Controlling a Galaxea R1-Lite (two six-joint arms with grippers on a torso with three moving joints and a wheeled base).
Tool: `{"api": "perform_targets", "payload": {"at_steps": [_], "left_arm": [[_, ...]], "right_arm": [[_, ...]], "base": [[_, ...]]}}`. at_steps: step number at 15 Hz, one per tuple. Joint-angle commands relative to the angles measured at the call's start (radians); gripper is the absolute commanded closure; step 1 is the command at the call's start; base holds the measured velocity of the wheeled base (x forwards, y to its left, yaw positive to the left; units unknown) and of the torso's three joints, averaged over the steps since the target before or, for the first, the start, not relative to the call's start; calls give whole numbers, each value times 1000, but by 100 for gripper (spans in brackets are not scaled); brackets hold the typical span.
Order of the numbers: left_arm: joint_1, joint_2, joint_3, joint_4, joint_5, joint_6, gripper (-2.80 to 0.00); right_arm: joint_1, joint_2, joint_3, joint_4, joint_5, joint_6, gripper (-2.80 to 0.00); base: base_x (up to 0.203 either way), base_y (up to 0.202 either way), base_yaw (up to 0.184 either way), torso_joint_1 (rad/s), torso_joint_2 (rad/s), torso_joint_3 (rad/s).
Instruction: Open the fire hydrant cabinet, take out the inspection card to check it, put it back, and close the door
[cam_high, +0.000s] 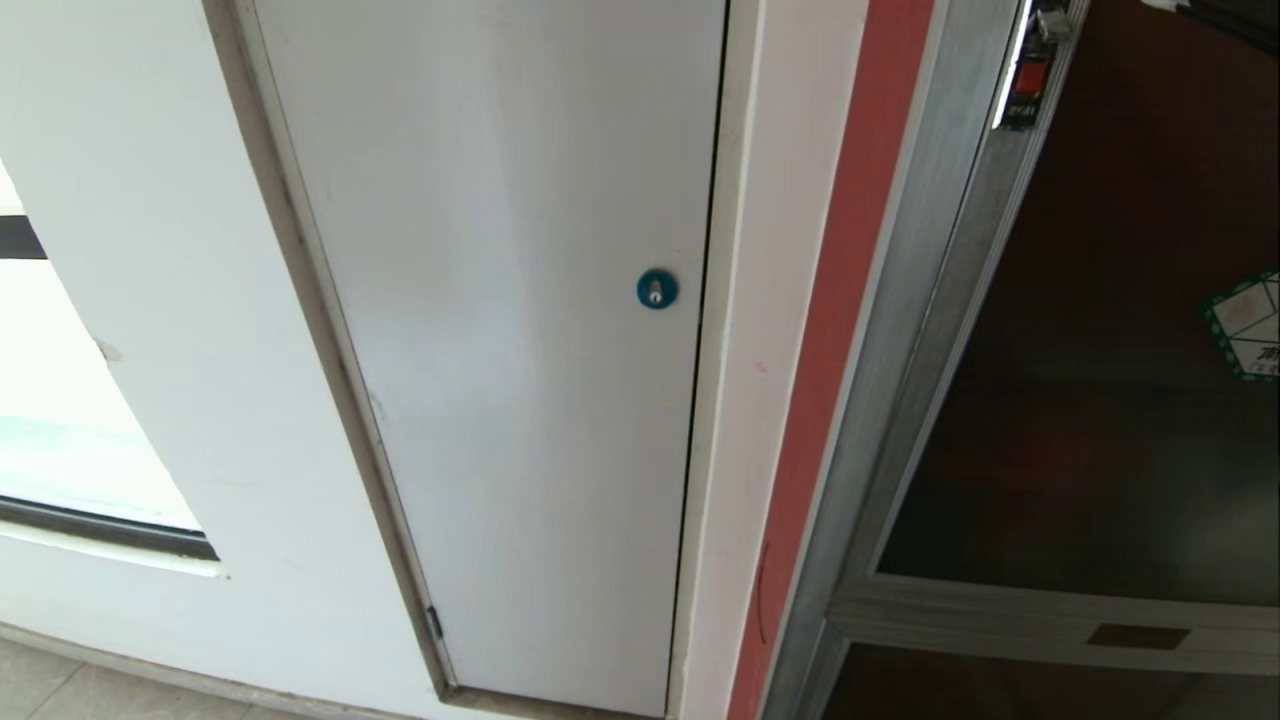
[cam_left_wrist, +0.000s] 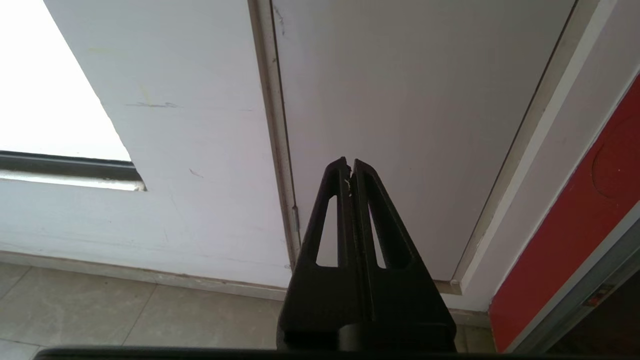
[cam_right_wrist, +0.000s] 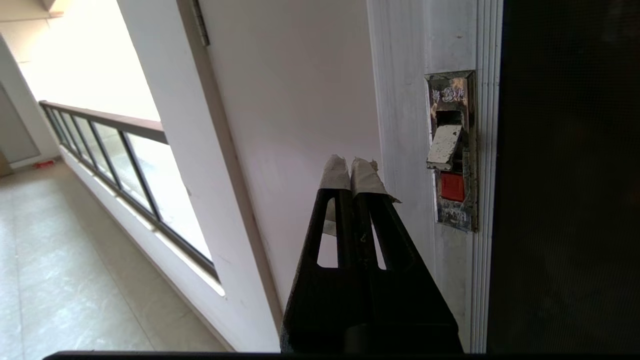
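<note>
A: Nearest is the right tool (cam_right_wrist: 350, 167), taped tips pressed together, pinching nothing, touching nothing.

B: Room around it?

A: Open air ahead. The latch (cam_right_wrist: 451, 150) sits just beyond its tips, on the silver frame of the door (cam_right_wrist: 565, 175), whose long edge runs upright.

B: The other one?

A: The left tool (cam_left_wrist: 349, 167) is also pressed shut, empty, facing the grey panel (cam_left_wrist: 415, 115). No card in sight.
</note>
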Motion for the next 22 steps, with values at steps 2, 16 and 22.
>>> {"api": "perform_targets", "payload": {"at_steps": [2, 16, 22], "left_arm": [[0, 1, 0, 0, 0, 0, 0], [0, 1, 0, 0, 0, 0, 0], [0, 1, 1, 0, 0, 0, 0]], "right_arm": [[-5, 80, -49, -2, -20, 0, 0], [-60, 193, -94, -4, -79, 3, 0], [-62, 211, -90, -3, -96, 5, 0]], "base": [[0, 0, 0, 0, 0, 0], [0, 0, 0, 0, 0, 0], [0, 0, 0, 0, 0, 0]]}}
